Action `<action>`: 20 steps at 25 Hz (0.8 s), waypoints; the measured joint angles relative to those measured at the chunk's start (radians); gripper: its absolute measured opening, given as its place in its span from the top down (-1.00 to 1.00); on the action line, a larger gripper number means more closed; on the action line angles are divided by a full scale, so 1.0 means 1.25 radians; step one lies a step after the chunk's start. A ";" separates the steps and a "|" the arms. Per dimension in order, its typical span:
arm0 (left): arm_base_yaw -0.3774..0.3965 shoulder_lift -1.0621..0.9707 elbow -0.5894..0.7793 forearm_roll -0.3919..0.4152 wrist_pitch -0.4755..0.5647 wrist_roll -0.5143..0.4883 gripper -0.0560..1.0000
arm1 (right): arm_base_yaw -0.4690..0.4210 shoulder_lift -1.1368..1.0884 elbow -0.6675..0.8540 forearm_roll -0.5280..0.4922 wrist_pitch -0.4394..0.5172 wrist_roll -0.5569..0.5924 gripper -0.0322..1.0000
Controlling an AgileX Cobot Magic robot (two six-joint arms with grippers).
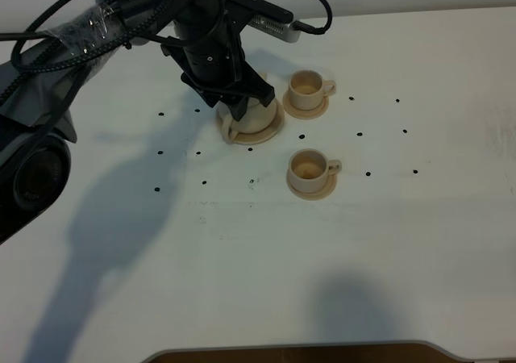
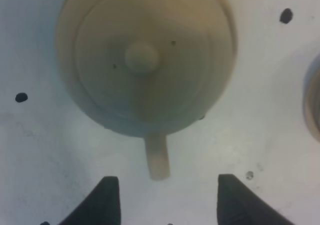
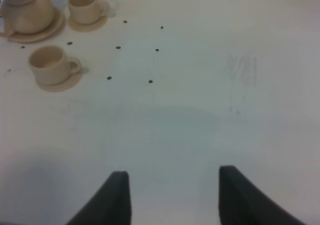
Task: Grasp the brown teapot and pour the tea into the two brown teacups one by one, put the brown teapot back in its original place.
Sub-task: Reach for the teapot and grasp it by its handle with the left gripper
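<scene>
The left hand (image 1: 235,97) hung straight over the teapot (image 1: 256,119) with its two fingers (image 2: 107,200) spread wide and nothing between them in a grip. The pot's handle (image 2: 157,160) pointed into the gap and touched neither finger. The teapot sat upright, lid on, on its wide plate (image 1: 272,129), toward the far edge of the white table (image 1: 403,258) and a little left of the middle. Just right of the plate stood one teacup (image 1: 306,89) on its small saucer (image 1: 305,109). The second teacup (image 1: 308,168) stood on its own saucer (image 1: 313,189), nearer the table's middle. Small black dots (image 1: 359,135) marked the table around them. The right hand (image 3: 173,185) was open and empty over bare table, well apart from the tea set.
</scene>
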 joint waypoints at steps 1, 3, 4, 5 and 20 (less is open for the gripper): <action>0.002 0.008 0.000 0.000 0.000 0.004 0.02 | 0.000 0.000 0.000 0.000 0.000 0.000 0.16; 0.006 0.027 0.000 0.000 0.000 0.013 0.02 | 0.000 0.000 0.000 0.000 0.000 0.000 0.16; 0.006 0.033 0.000 0.000 0.000 0.019 0.02 | 0.000 0.000 0.000 0.000 0.000 0.000 0.16; 0.006 0.039 0.000 0.000 0.000 0.023 0.02 | 0.000 0.000 0.000 0.000 0.000 0.000 0.16; 0.006 0.055 0.000 -0.001 -0.011 0.030 0.02 | 0.000 0.000 0.000 0.000 0.000 0.000 0.16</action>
